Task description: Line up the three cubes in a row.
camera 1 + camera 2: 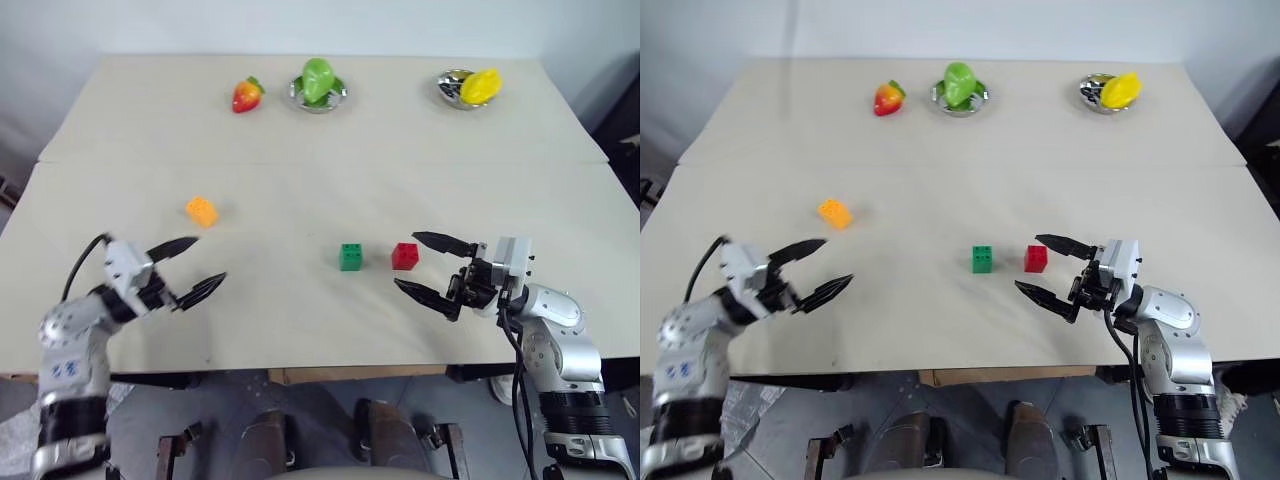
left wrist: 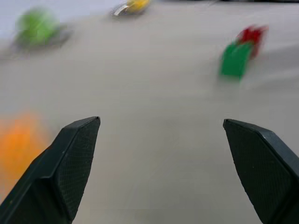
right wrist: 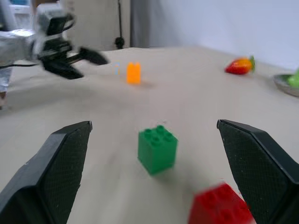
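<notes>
The green cube (image 1: 350, 257) and red cube (image 1: 405, 256) are set side by side mid-table, just beside the right gripper (image 1: 428, 266), whose fingers are spread wide and empty. The orange cube (image 1: 202, 211) lies apart to the left, near the left gripper (image 1: 190, 268), likewise parted and holding nothing.

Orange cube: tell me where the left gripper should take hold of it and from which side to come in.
Grip the orange cube across two opposite flat side walls, below the studded top. It stands apart from the others, free on every side. The left gripper, open, lies just on the near side of it, so coming in from there, fingers straddling it, looks shortest.
</notes>
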